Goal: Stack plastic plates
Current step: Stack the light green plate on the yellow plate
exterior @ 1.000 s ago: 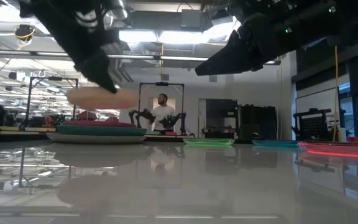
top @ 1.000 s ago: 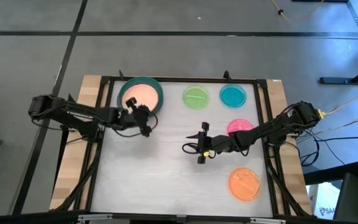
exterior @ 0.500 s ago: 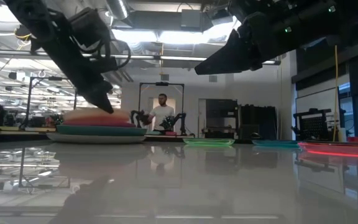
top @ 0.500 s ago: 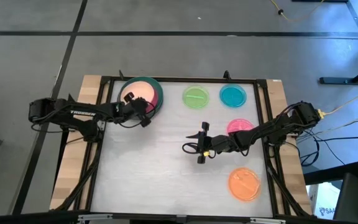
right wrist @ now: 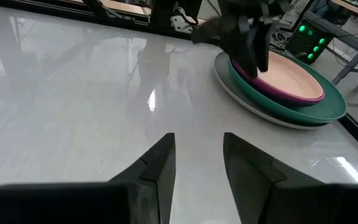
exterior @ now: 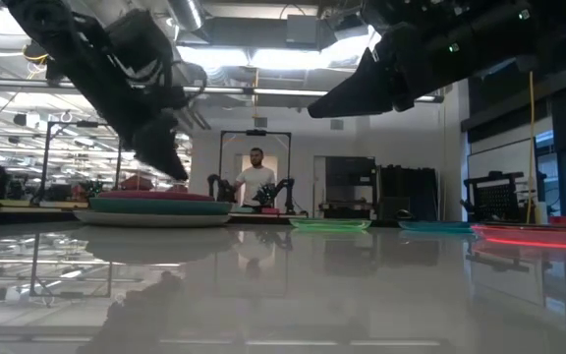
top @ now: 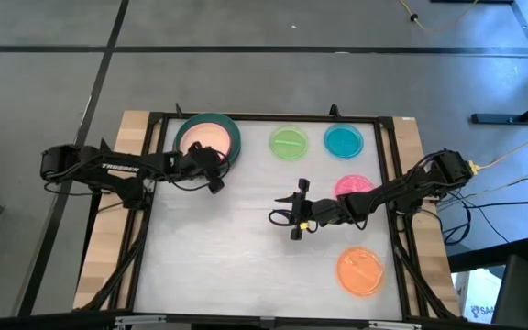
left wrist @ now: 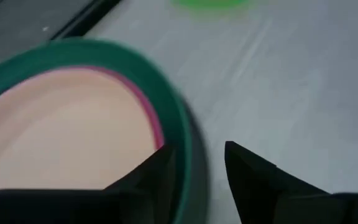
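Note:
A stack of plastic plates [top: 207,137] stands at the table's far left. Its peach plate [left wrist: 61,130] lies on top, on a magenta one inside a teal one [left wrist: 179,124], and a grey plate [right wrist: 253,102] is at the bottom. My left gripper [left wrist: 201,171] hovers open just above the stack's near right rim, with nothing between its fingers. It also shows in the low view, where my left gripper [exterior: 170,162] is clear above the stack. My right gripper [top: 278,218] waits open over the table's middle. Green [top: 289,143], cyan [top: 343,141], pink [top: 354,186] and orange [top: 361,271] plates lie singly on the table.
A dark frame [top: 273,116] runs around the white table top. The near left half of the table [top: 209,266] holds no plates. In the low view a person [exterior: 255,177] stands in the room behind the table.
My left gripper carried the peach plate toward the far left over the stack and lowered it onto the magenta plate. It has let go. The peach plate now lies flat on top of the stack. My right arm has kept still.

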{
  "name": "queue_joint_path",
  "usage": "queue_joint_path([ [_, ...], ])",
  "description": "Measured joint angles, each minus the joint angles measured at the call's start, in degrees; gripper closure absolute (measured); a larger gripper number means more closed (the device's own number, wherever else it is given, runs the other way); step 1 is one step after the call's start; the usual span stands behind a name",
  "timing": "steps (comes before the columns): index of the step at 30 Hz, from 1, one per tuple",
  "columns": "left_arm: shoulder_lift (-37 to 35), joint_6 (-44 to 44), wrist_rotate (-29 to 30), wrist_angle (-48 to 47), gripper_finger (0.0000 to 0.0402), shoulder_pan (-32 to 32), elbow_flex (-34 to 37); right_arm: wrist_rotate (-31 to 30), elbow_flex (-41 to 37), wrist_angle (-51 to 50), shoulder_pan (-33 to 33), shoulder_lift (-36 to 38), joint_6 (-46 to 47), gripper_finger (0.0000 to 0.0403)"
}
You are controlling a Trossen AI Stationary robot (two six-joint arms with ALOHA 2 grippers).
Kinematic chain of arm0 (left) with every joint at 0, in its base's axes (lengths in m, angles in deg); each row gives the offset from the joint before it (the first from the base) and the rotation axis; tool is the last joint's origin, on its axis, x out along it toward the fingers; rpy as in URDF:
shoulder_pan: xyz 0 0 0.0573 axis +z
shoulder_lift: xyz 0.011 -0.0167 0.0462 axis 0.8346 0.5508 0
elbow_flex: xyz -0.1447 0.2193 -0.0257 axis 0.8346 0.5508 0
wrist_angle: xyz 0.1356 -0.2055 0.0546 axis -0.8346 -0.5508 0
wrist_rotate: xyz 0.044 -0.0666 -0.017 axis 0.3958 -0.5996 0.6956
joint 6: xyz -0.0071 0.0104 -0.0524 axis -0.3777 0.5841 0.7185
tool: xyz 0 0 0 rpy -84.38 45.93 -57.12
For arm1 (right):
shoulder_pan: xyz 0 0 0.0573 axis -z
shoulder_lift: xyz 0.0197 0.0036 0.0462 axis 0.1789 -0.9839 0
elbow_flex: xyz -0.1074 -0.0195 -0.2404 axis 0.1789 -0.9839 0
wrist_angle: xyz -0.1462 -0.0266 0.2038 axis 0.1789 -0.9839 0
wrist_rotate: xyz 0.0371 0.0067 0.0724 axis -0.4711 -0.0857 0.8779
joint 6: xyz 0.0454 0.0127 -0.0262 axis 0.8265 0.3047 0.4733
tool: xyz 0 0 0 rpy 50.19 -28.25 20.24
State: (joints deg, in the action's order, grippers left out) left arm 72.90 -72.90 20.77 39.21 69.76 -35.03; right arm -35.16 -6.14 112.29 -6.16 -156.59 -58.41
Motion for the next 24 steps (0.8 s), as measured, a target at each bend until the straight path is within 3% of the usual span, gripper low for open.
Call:
queue_joint_path([
  [8,-9.7,0.1,-0.4,7.5,0.0275,-13.3,0.0,-0.1,0.0,-0.4,0.0,0.0,-0.5,0.0276],
  [13,-11.4,-1.4,-0.3,11.0,0.0283,-21.7,0.0,-0.4,0.0,-0.4,0.0,0.0,-1.5,0.0276],
  [18,-11.5,-4.0,-0.4,17.1,0.0289,-25.1,0.0,-9.7,1.8,-4.3,0.0,0.0,-2.7,0.0276],
  [21,-11.5,-3.4,-0.6,16.7,0.0289,-25.8,0.0,-15.0,3.9,-8.8,0.7,0.0,-5.5,0.0276],
  [24,-11.1,0.6,-0.4,11.8,0.0289,-27.0,0.0,-16.4,5.1,-9.7,3.0,0.0,-6.2,0.0276],
])
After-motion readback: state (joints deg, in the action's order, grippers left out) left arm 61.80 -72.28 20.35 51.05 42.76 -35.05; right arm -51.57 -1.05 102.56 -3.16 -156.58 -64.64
